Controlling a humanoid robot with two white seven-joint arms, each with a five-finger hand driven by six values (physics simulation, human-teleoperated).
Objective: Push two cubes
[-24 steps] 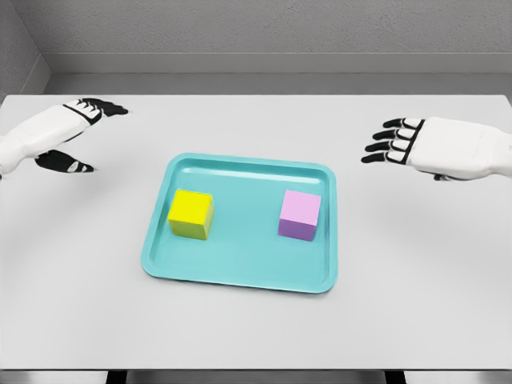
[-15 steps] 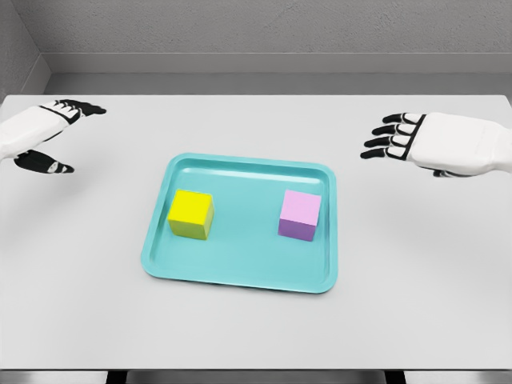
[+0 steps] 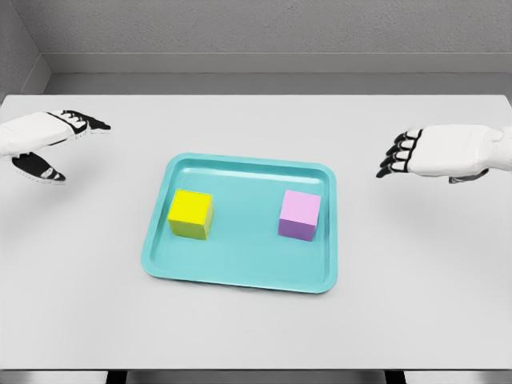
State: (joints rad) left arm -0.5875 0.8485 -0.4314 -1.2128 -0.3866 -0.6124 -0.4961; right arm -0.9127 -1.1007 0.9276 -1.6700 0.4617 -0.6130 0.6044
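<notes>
A yellow cube point(image 3: 190, 214) sits in the left half of the teal tray point(image 3: 240, 268). In the tray's right half stands a pink cube point(image 3: 300, 214), well apart from the yellow one. My left hand point(image 3: 56, 144) hovers over the table at the far left, fingers spread and holding nothing, a long way from the yellow cube. At the far right my right hand point(image 3: 398, 156) is also off the tray, up and to the right of the pink cube, its fingers bent loosely and empty.
The tray lies in the middle of a white table point(image 3: 256, 336). A grey wall point(image 3: 256, 32) runs behind the table's far edge. The table's front edge is near the bottom of the view.
The left hand pulled back toward the left edge, then crept slightly right. The right hand withdrew to the right and its fingers bent inward. Both cubes stayed put.
</notes>
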